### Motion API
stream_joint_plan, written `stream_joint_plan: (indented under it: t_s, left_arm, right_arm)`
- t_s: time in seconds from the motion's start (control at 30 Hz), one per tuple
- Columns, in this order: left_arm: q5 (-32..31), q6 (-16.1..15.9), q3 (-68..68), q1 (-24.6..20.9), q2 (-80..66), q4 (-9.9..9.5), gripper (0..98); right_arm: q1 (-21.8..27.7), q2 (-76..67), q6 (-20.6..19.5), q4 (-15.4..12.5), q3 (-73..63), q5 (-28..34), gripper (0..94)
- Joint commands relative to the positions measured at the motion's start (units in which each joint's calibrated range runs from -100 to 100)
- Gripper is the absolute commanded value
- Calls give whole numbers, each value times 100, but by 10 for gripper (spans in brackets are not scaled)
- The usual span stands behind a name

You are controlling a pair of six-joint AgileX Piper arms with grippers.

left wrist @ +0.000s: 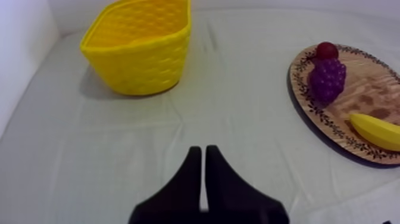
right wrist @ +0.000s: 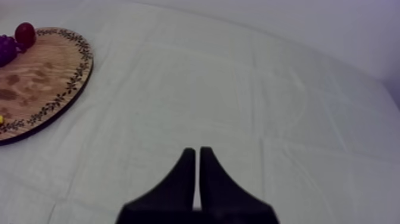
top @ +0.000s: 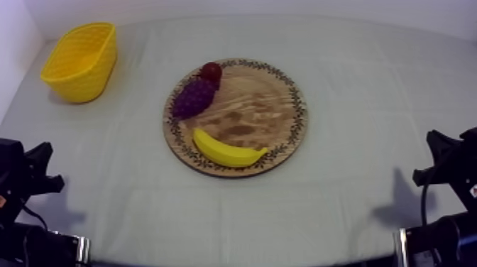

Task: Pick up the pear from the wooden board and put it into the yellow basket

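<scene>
From above, a grey-white cloth [top: 369, 85] covers the table below a pale wall [top: 213, 7]. The yellow basket [top: 79, 60] stands far left. The wooden board [top: 273, 106] sits mid-table, carrying a banana [top: 226, 150], grapes [top: 193, 98] and a small red fruit [top: 210, 71]. In the left wrist view, the left gripper [left wrist: 203, 173] is closed, empty, over bare cloth. In the right wrist view, the right gripper [right wrist: 197, 173] is likewise closed, away from the board.

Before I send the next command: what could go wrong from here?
1. The wooden board holds grapes, a small red fruit and a banana; a pick there would likely take the wrong fruit.
2. The grapes and small red fruit touch, so a grasp may knock either.
3. The left pincer and right pincer are shut; either must open first.
</scene>
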Motion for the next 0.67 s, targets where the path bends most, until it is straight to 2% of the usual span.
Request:
stream_joint_plan:
  t_s: [0.0, 0.1, 0.37, 0.63]
  left_arm:
    - [28, 113, 6, -6, -115, -73, 4]
    - [61, 232, 13, -12, -132, -121, 2]
    - [76, 880, 17, -15, -140, -145, 1]
    - [77, 960, 17, -15, -141, -153, 1]
  right_arm:
    - [0, -2, 4, -1, 0, 1, 4]
    - [0, -2, 4, -1, 0, 1, 4]
    - [0, -2, 3, -1, 0, 1, 4]
    - [0, -2, 4, -1, 0, 1, 4]
